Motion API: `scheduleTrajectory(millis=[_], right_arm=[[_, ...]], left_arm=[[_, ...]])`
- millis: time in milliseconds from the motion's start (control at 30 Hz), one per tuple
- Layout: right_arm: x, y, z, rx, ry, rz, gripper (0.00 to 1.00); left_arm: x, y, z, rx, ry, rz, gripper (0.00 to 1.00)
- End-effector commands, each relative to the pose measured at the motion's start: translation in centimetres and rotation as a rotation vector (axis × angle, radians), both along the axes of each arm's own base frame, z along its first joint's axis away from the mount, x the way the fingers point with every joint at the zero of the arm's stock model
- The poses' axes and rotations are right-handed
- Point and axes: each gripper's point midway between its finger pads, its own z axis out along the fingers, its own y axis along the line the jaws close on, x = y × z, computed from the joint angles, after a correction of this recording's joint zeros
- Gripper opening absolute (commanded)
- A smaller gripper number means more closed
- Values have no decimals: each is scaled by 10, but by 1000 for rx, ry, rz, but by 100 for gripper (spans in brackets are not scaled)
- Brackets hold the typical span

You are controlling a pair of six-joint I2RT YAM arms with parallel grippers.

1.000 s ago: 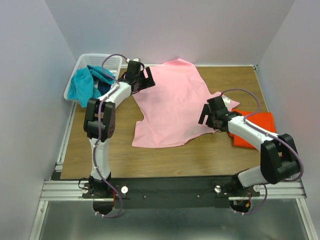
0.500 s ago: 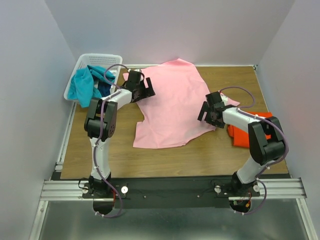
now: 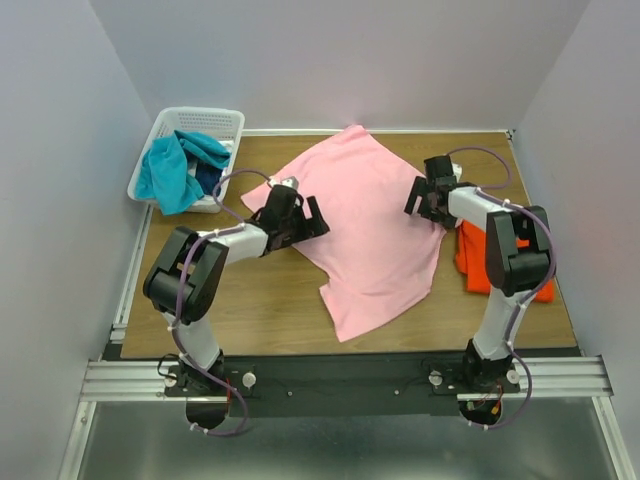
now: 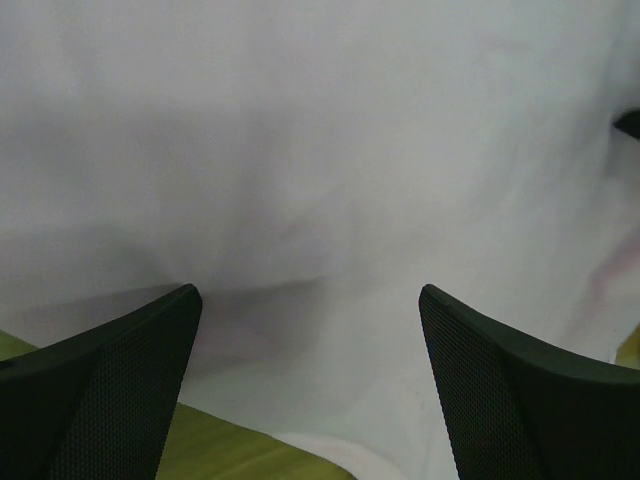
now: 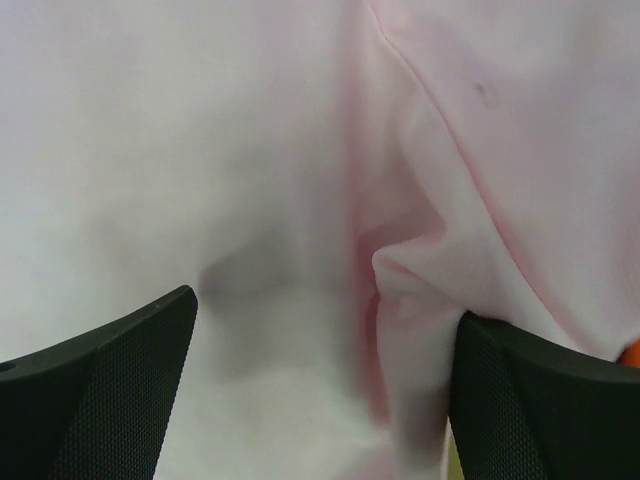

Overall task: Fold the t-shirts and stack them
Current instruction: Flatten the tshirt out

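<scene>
The light pink t-shirt (image 3: 370,230) lies spread on the wooden table, turned diagonally, with one corner pointing at the near edge. My left gripper (image 3: 305,218) is low over its left edge, open, with pink cloth (image 4: 320,150) between its fingers (image 4: 120,380) and nothing pinched. My right gripper (image 3: 420,198) is low over the shirt's right edge, open, with a raised fold of pink cloth (image 5: 420,290) beside its right finger (image 5: 550,400). The bright orange t-shirt (image 3: 468,258) lies folded at the right, partly under my right arm.
A white basket (image 3: 225,120) stands at the back left, holding a teal garment (image 3: 165,175) and a dark blue one (image 3: 208,175). Grey walls close in the table on three sides. Bare wood (image 3: 270,290) shows near the front left.
The pink shirt has swung round and slid nearer and to the right. My left gripper moved nearer and right along its edge. My right gripper moved back towards the far right.
</scene>
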Motion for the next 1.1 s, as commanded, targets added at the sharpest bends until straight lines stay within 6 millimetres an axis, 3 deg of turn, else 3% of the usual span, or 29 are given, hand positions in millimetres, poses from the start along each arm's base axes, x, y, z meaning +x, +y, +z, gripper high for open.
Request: scheduleTrajectory(millis=[0, 33, 200, 367, 500, 633, 767, 900, 1067], right_arm=[[27, 7, -11, 2, 16, 83, 100], [40, 10, -14, 0, 9, 101, 100], [77, 8, -20, -67, -11, 149, 100], [111, 20, -24, -63, -39, 224, 100], [137, 23, 2, -77, -106, 247, 100], [140, 12, 27, -141, -132, 230, 100], [130, 8, 68, -146, -184, 224, 100], [110, 18, 92, -71, -213, 235, 100], [91, 44, 85, 78, -184, 296, 100]], left_arm=[[-92, -7, -61, 29, 297, 16, 98], [-105, -19, -57, 22, 298, -12, 98], [-141, -35, -46, -17, 321, -30, 98], [-138, -32, -20, -3, 246, 8, 98], [-122, -27, 9, 25, 155, 36, 98], [-103, -22, 45, 61, 53, 54, 98], [-84, -22, 83, 65, -41, 59, 98], [-61, -3, 95, 108, -87, 117, 98], [-19, 29, 107, 104, -136, 176, 98]])
